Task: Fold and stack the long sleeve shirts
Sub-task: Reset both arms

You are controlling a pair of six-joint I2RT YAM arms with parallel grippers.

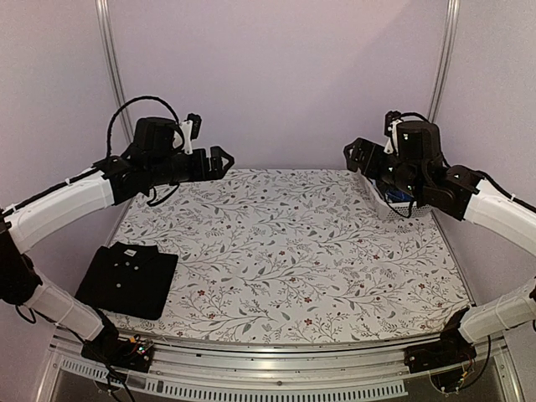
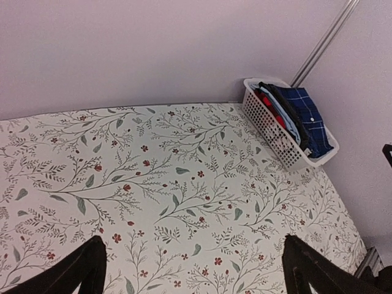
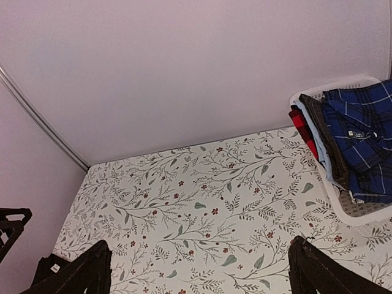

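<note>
One seemingly folded shirt (image 1: 127, 279) escapes left-wrist view.

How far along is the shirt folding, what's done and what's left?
Done: one black shirt lies folded at the near left of the table. In hand: nothing; left claw and right claw hang open and empty. Left: several shirts, a blue plaid one among them, wait in the white basket at the far right.
</note>
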